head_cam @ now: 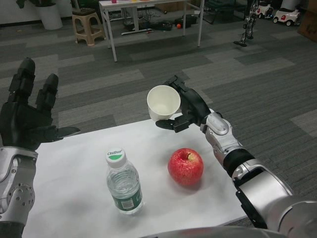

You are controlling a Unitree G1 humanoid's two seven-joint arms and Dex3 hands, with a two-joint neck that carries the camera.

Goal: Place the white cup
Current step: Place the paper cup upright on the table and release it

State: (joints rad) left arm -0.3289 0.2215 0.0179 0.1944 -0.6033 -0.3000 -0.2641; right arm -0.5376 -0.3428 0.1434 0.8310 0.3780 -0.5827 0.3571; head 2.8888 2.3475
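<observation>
My right hand (187, 110) grips a white paper cup (163, 103) and holds it in the air above the far edge of the white table (74, 168). The cup is tilted, with its open mouth facing me. A red apple (185, 166) sits on the table just below and nearer than the cup. To the apple's left stands a clear water bottle (123, 183) with a green-and-white cap. At the table's left edge my left hand (27, 114) is raised, fingers spread, holding nothing.
Beyond the table lies grey carpet. A white table (148, 15) and a wooden stool (88, 25) stand far back, with a small robot figure (248, 22) at the back right.
</observation>
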